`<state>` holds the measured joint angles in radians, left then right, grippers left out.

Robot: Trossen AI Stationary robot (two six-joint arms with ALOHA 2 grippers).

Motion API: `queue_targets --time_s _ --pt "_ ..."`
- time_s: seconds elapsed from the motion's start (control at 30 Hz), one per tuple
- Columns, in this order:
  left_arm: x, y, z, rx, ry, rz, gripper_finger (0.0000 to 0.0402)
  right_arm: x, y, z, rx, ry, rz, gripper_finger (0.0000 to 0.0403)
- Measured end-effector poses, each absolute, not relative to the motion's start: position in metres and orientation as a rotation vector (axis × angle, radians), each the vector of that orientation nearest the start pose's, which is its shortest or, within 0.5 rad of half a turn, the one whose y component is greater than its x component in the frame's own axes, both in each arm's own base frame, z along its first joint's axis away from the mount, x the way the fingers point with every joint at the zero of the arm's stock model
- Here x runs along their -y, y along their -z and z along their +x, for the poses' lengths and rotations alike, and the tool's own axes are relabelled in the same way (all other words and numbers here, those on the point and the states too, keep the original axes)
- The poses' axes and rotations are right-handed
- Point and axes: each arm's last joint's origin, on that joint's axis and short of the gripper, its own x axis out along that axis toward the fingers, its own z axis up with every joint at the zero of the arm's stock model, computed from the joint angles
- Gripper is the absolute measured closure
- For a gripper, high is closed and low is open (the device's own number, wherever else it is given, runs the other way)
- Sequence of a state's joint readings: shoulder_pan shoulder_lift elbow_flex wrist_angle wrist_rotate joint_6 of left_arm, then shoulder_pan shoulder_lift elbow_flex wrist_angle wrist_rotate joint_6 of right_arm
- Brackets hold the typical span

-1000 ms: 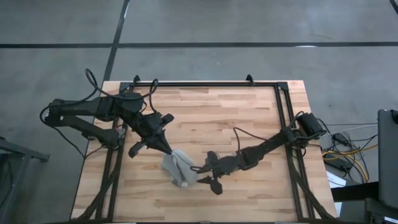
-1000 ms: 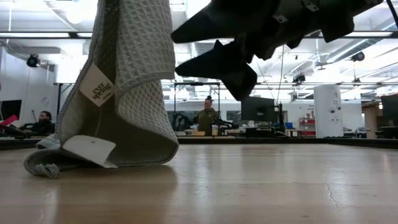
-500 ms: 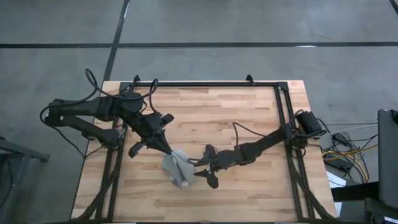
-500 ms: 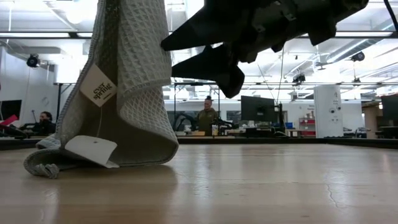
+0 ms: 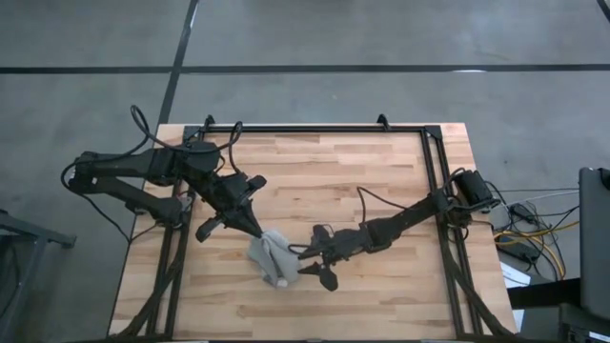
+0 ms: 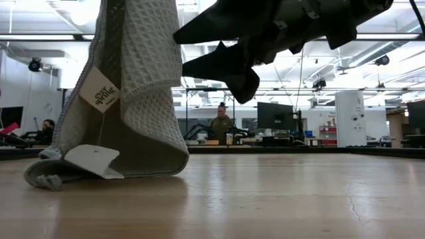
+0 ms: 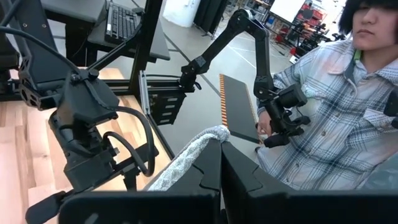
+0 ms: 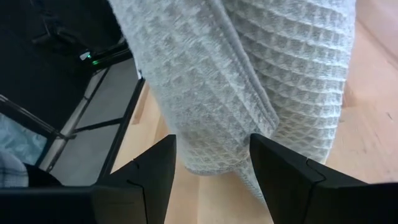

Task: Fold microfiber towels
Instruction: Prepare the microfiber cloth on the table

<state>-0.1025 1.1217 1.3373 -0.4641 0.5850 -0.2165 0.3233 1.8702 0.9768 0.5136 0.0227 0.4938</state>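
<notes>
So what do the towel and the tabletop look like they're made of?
Towel: soft, matte grey-green cloth in a waffle weave, going by its grid of small square pockets; probably microfiber, though the fibre can't be confirmed. It hangs limp with paper-like white tags. Tabletop: pale wood strips, butcher-block style, smooth with a slight sheen.

Towel point(image 5: 272, 259) hangs from left claw point(image 5: 261, 234), lower end resting on the surface point(image 5: 381, 181). Right claw point(image 5: 313, 264) sits just right of the towel.

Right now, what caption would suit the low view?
Grey-green waffle-weave towel hangs from above onto the wooden table, open right gripper beside it.
</notes>
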Motion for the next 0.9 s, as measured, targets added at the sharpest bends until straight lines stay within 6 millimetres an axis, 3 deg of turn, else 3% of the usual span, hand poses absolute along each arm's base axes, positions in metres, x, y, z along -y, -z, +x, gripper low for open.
queue_targets --time_s 0.4,0.9 --pt "0.038 -0.430 0.218 -0.319 0.655 -0.267 0.0401 -0.125 -0.180 0.376 -0.397 -0.218 0.375 0.0214" --pt "0.039 -0.430 0.218 -0.320 0.655 -0.270 0.0401 -0.125 -0.178 0.375 -0.409 -0.219 0.377 0.0334"
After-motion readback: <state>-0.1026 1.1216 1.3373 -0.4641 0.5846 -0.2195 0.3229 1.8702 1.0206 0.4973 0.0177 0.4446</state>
